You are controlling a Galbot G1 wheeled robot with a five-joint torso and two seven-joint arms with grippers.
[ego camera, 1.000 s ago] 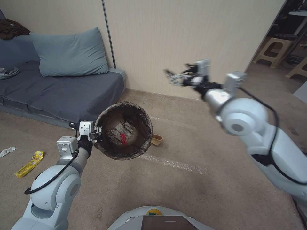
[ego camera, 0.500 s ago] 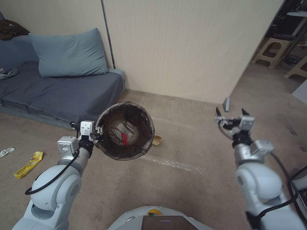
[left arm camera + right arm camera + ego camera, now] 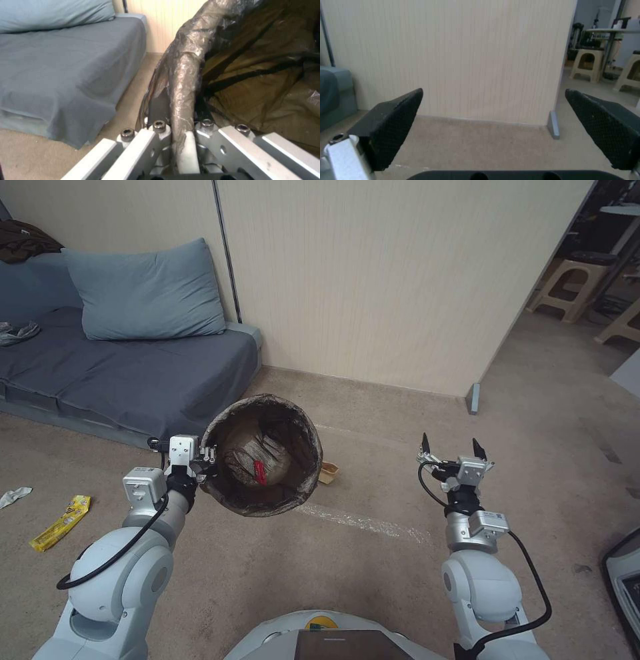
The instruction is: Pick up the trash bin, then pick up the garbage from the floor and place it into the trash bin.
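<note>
The trash bin (image 3: pixel 262 463) looks light and thin-walled, a bit flexy, and that crinkly dark liner over the rim is probably slippery; the rim's the sensible place to grab it; the left gripper (image 3: pixel 204 455) is clamped on the rim there, holding it off the carpet beside the sofa (image 3: pixel 127 373), tipped toward us with a red scrap (image 3: pixel 257 469) inside; the right gripper (image 3: pixel 452 452) hangs empty, jaws wide apart; a yellow wrapper (image 3: pixel 61 523) lies on the floor, looks feather-light.

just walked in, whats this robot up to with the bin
The left gripper is clamped on the rim of the trash bin, holding it off the carpet beside the sofa; a red wrapper lies inside. The right gripper is open and empty. A yellow wrapper and white tissue lie on the floor.
</note>
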